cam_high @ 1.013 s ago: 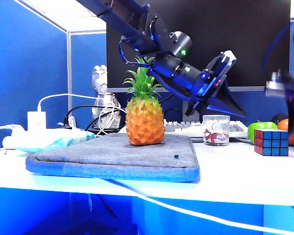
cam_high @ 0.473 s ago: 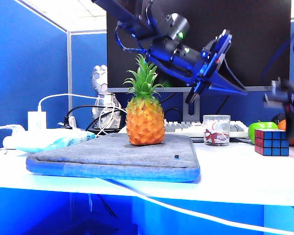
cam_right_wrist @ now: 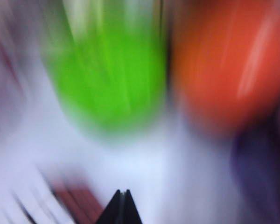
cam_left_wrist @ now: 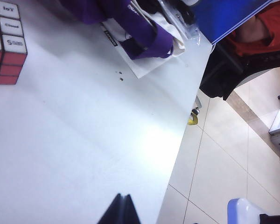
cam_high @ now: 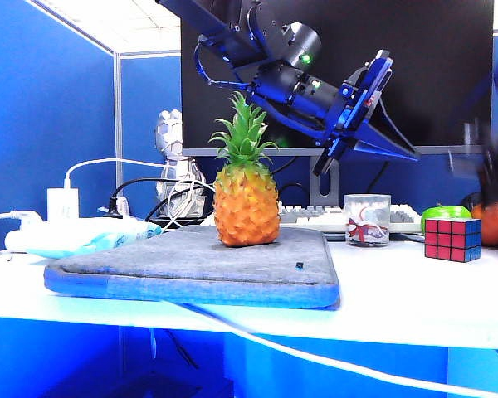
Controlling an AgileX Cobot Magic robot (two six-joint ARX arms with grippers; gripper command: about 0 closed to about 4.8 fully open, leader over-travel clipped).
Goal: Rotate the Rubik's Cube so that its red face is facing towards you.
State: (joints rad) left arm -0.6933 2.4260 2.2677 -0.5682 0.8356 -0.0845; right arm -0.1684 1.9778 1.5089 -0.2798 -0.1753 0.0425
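1. Red squares of the Rubik's Cube (cam_high: 453,240) already front the exterior camera; rotation looks done or nearly.
2. Left tool (cam_high: 349,124): fingers pressed together, empty, raised well above the bench (cam_high: 398,307).
3. Right tool (cam_right_wrist: 121,205): blurred, closed and empty, beside the cube.
4. Clearance: apple (cam_high: 445,213) just behind; bench edge near.

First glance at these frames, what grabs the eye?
The orange pineapple standing upright on the grey mat at the table's centre, with the left gripper raised above and behind it, tips together. Far right on the white table sits the Rubik's Cube, red face toward the exterior camera, a green apple behind it; the right gripper beside it is blurred by motion.
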